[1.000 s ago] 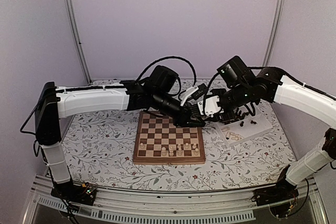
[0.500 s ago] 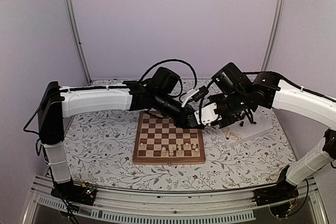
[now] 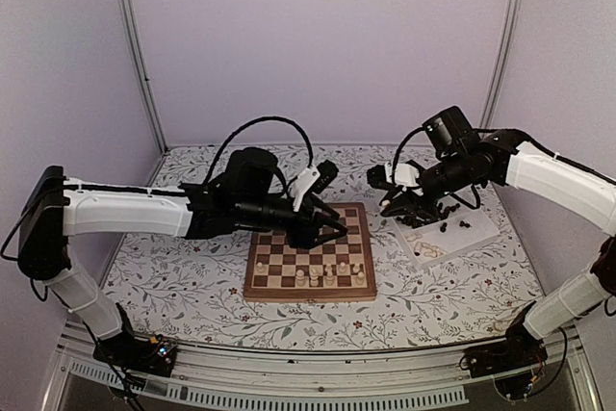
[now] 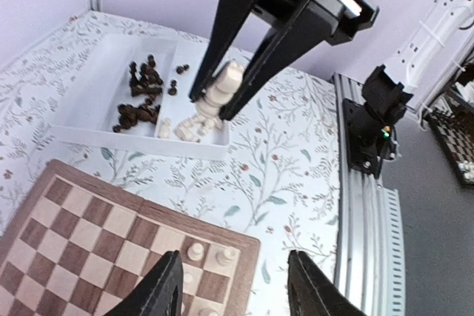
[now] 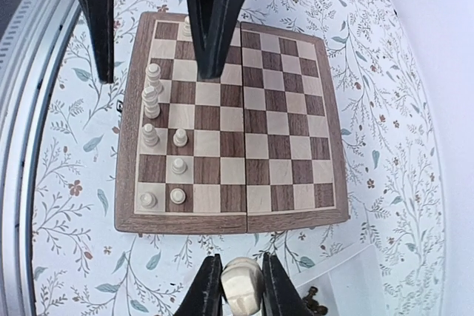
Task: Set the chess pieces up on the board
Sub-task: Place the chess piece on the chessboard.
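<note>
The pale piece (image 5: 243, 280) between my right fingers (image 5: 209, 290) runs off the edge at six o'clock; from above, the dark pieces (image 3: 452, 225) in the tray (image 3: 481, 233) are too small to name.

Soft, even, bright light, shadows were faint, wrist views bowed at the edges, close-up chess piece (image 5: 243, 280) was blurred

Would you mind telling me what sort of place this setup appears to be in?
Probably a lab robot cell: plain panel walls between metal posts, and an aluminium mounting rail edging the flower-clothed table.
</note>
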